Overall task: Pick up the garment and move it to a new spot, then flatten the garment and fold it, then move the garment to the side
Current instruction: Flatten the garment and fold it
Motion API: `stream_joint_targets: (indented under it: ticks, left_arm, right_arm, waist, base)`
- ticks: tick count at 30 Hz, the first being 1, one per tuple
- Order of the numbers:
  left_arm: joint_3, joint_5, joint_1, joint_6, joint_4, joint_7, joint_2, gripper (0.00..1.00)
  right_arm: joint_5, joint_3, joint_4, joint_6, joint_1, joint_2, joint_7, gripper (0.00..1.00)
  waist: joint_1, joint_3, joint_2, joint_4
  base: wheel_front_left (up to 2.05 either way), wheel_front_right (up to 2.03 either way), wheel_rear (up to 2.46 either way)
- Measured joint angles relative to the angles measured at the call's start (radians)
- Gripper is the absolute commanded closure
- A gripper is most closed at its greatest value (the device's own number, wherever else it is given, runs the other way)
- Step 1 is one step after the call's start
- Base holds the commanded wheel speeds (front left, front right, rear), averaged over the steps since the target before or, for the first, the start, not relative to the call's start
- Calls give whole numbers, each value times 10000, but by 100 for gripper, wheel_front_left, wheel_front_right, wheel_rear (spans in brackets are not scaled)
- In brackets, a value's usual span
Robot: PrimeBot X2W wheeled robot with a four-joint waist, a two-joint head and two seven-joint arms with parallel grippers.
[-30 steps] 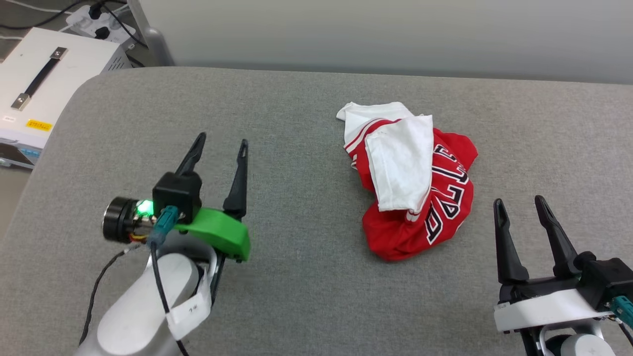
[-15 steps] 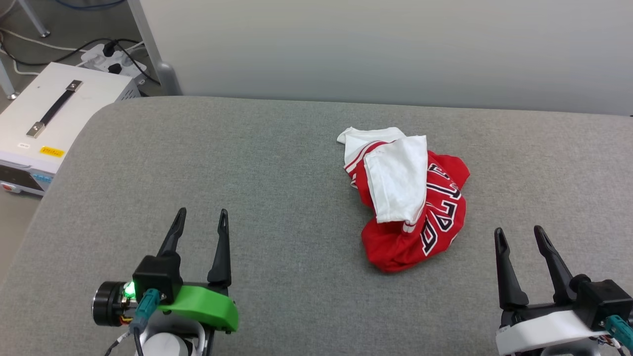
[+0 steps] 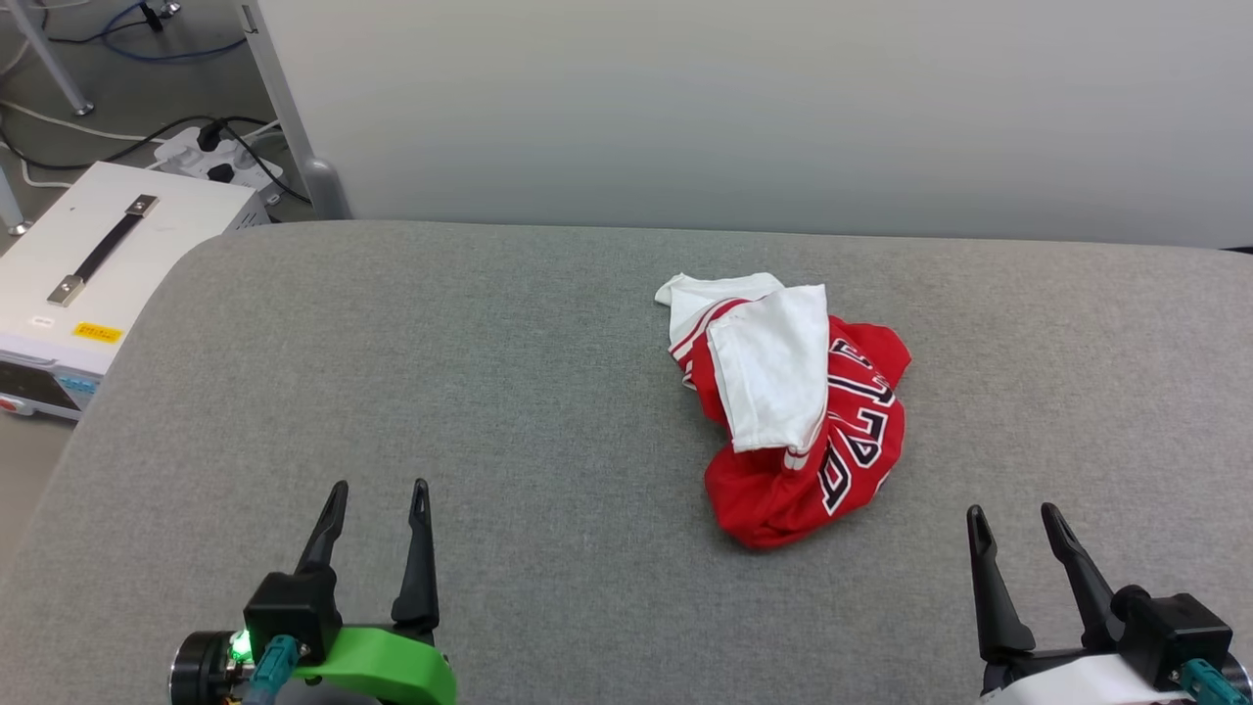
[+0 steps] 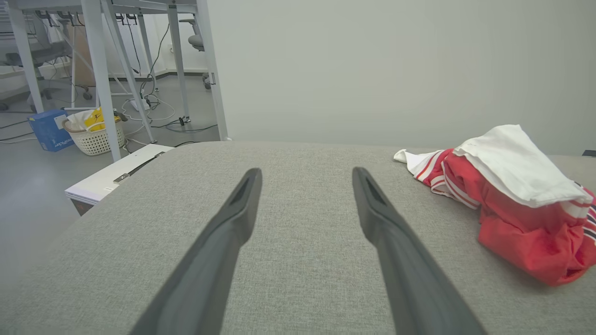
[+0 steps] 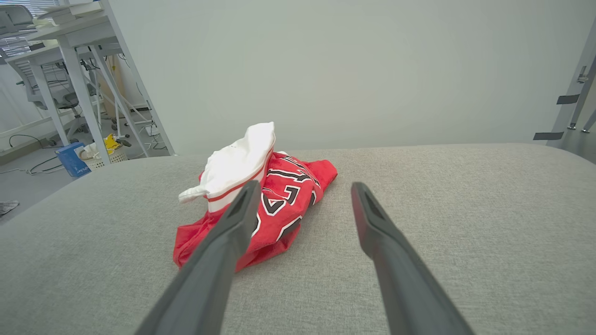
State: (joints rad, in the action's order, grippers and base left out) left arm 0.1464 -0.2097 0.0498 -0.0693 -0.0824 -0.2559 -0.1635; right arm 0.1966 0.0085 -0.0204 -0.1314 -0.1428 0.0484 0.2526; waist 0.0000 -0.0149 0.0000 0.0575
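Jaws spread wide and holding nothing on both arms, I am poised at the near edge of the grey padded table (image 3: pixel 392 343), left gripper (image 3: pixel 380 485) at the near left and right gripper (image 3: pixel 1010 509) at the near right, fingers pointing toward the far wall. Neither touches cloth. The garment (image 3: pixel 803 411), a red jersey with white sleeves, lies in a crumpled heap right of the table's middle. It is farther out than both sets of fingertips and sits between the two arms, though not evenly: it is near the right gripper and well apart from the left. From the right gripper it lies ahead and to the left; from the left gripper, ahead and far off to the right. The heap's long axis runs roughly near to far, leaning leftward toward its far end. A white sleeve (image 3: pixel 768 377) is draped over the top, and the red body with black lettering is bunched at the near end. Nothing of the task looks done yet: the jersey is not picked up, flattened or folded. By my judgement the right arm has the shorter reach, a diagonal push forward and leftward to the red near end, while the left would have to cross a wide stretch of bare table. A loose heap like this may lift unevenly, so the pinch point matters.
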Motion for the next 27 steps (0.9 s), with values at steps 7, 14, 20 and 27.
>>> stream_joint_targets:
  ticks: [7, 14, 20, 27]
  left_arm:
    - [-477, 474, 126, 470, -171, 0, 385, 0]
    - [-807, 756, 212, 746, -362, 0, 627, 0]
    - [-968, 961, 256, 920, -410, 0, 742, 0]
    - [-1141, 1055, 243, 1011, -430, 0, 895, 0]
  right_arm:
    - [105, 56, -203, 0, -34, 0, 0, 0]
    - [100, 102, -286, 0, -53, 0, 0, 0]
    - [69, 86, -305, 0, -56, 0, 0, 0]
    - [-104, -230, -29, 0, 681, 244, 0, 0]
  waist:
    - [0, -33, 0, 55]
    - [0, -81, 0, 101]
    - [0, -92, 0, 138]
    - [0, 114, 0, 176]
  base:
    - [0, 0, 0]
    - [0, 0, 0]
    - [0, 0, 0]
    - [0, 0, 0]
